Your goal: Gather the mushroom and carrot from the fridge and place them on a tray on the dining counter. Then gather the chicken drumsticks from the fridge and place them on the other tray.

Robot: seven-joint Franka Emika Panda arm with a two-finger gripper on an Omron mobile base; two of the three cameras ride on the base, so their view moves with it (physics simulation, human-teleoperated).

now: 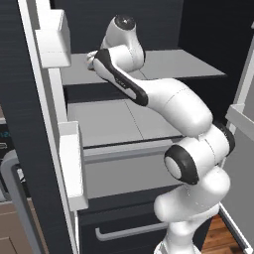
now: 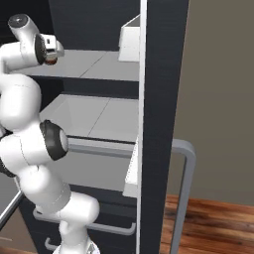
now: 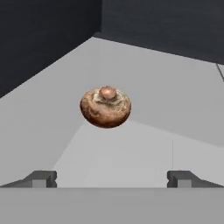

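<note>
Your fingers [image 3: 112, 178] stand spread wide and hold nothing; you see just their dark tips, cut by the frame's lower edge. Beyond them, apart, the mushroom [image 3: 105, 106] sits on the fridge's [image 1: 149, 30] grey upper shelf [image 3: 166, 100], near the back corner. From the base cameras, your arm hides the fingers.

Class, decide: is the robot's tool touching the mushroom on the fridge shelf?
Apart. The hand view shows it: the open tool has both fingertips low and wide, with bare grey shelf between them and the mushroom.
</note>
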